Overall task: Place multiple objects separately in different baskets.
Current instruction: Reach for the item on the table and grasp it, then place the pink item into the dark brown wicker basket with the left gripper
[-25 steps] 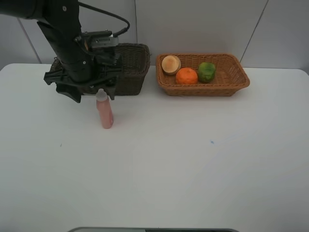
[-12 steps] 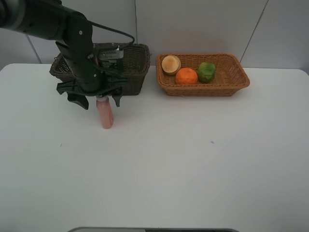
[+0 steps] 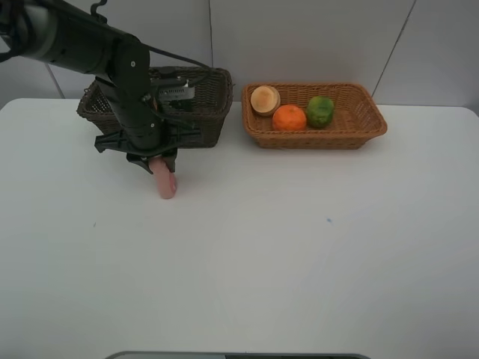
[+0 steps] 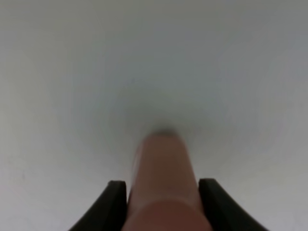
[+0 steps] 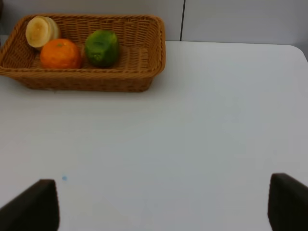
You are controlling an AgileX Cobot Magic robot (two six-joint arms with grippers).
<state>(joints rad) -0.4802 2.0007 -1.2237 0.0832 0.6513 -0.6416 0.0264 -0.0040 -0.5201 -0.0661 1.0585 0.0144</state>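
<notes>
Left tool (image 3: 157,166): lowered over the pink bottle (image 3: 166,183); in the left wrist view both dark fingers (image 4: 115,202) are seen pressed against the bottle's sides, so the tool is judged to be clamped on it. Bottle is upright on the white surface (image 3: 299,254), near the far left part, just in front of the dark brown basket (image 3: 206,112).

Right tool (image 5: 163,207): spread wide, nothing between its fingers; held above bare surface toward the right side, not seen in the high view.

Light tan basket (image 3: 359,123): set at the far edge, right of the middle. Contents counted: one orange (image 3: 290,118), one green round fruit (image 3: 321,111), one pale peach-like fruit (image 3: 265,99); all three lie together at the basket's left half.

Dark brown basket: set at the far edge, left of the middle, partly hidden by the left arm. Its contents cannot be made out.

Progress, as judged: the fruit is sorted into the tan basket and that part is taken as done. The pink bottle is the only item found loose on the surface; it is gripped but not yet lifted. Remaining: the bottle is to be raised and carried to the dark basket just behind it, then released there.
</notes>
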